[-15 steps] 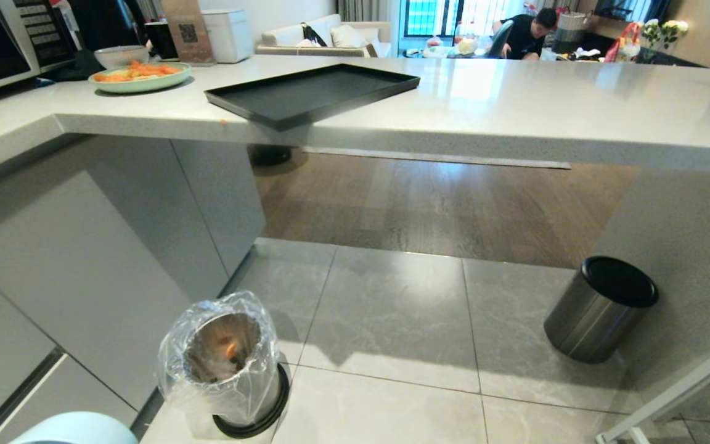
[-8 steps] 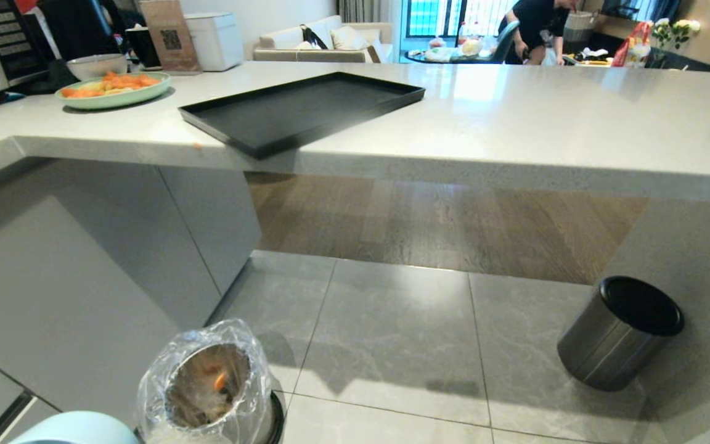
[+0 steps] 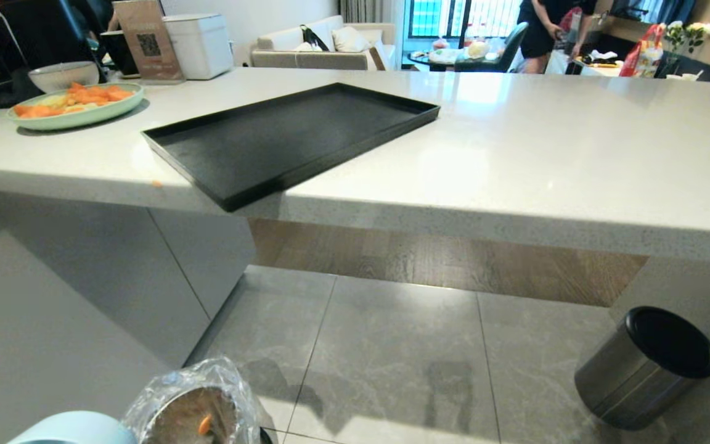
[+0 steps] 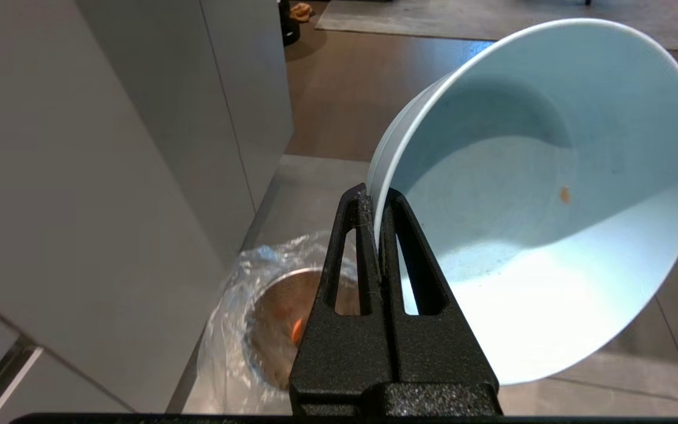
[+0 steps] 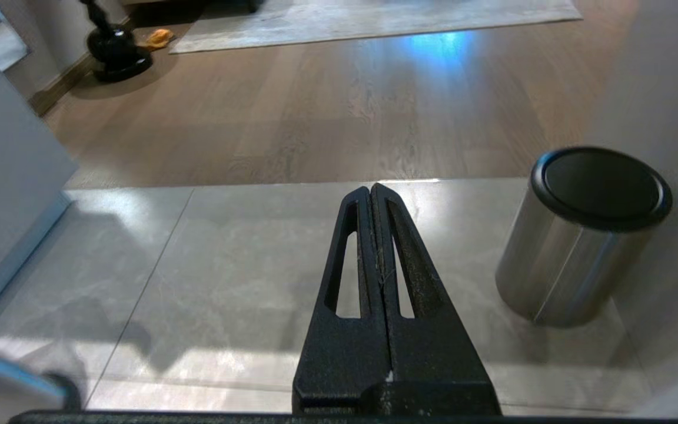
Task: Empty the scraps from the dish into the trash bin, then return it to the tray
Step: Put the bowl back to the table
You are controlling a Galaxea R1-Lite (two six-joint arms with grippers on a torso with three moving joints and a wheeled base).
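Green plate (image 3: pixel 74 106): wide pale-green plate of orange carrot slices, far left on the counter, a white bowl just behind it; no part of this job.
Dish (image 4: pixel 542 194): small round pale light-blue bowl, tipped on edge, low at the near left. Its inside shows only an orange speck, so the emptying looks done. In the head view only a sliver of it shows at the bottom edge.
Left gripper (image 4: pixel 377 203): black claw pinching the near rim of the dish, one finger inside the wall, one outside.
Trash bin (image 3: pixel 195 404): small shiny metal cylinder with a crinkled clear bag over its rim, on the floor just right of the dish, cut off by the frame's bottom edge.
Scraps (image 3: pixel 205 424): one orange slice shows inside the bin; the rest cannot be made out.
Tray (image 3: pixel 287 139): large flat matte black rectangular tray with a low rim, on the pale counter, its near corner jutting over the counter edge.
Step in hand: carrying the dish towards the tray, I judge. Level the bowl first, lift it clear of the counter lip, and set it well in from the overhanging corner before letting go.
Right gripper (image 5: pixel 377 191): black claw pressed together, holding nothing, over the grey floor tiles.
Dark bin (image 3: pixel 648 367): larger steel cylinder with a black top, near right on the floor.
Person (image 3: pixel 546 24): far right, head cut off.
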